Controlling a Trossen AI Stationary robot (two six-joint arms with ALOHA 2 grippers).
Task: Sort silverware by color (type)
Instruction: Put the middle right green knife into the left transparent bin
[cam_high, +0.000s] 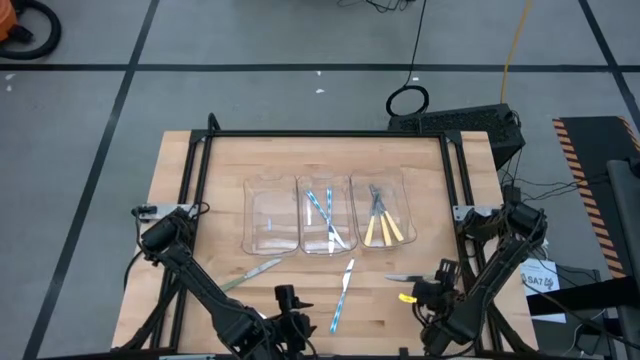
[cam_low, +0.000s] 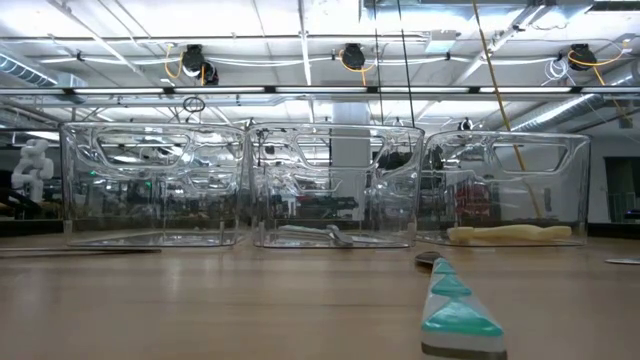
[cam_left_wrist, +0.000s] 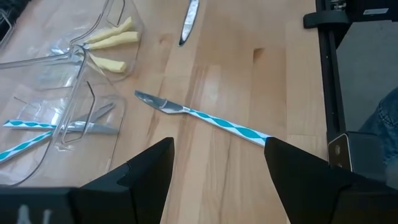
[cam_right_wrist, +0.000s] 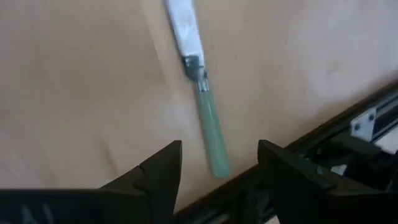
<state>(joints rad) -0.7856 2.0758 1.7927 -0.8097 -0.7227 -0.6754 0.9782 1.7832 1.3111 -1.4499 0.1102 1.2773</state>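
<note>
Green comes first on the left: a green-handled knife (cam_high: 250, 272) lies on the counter (cam_high: 200, 220), just near of the left bin (cam_high: 269, 215) and with its handle end right beside the left arm. The middle bin (cam_high: 324, 190) carries blue-handled pieces and the right bin (cam_high: 380, 192) yellow ones, so I judge the sorting partly done, with loose pieces left.

My left tool (cam_left_wrist: 217, 146) hangs with its fingers apart over the blue-handled knife (cam_left_wrist: 214, 121), which lies flat near of the middle bin. I take the step in hand to be picking up the green-handled knife under the right tool. The left tool's next move calls for lowering straight down across the blue handle, closing, then carrying it a short way to the middle bin.

There is bare wood all round that knife. The black frame rail (cam_left_wrist: 329, 81) sits near its handle end, so I would keep the descent clear of it.

The right tool (cam_right_wrist: 219, 152) is also spread, over another knife (cam_right_wrist: 208, 134) with a pale green handle, close to the frame, where room is tight.
</note>
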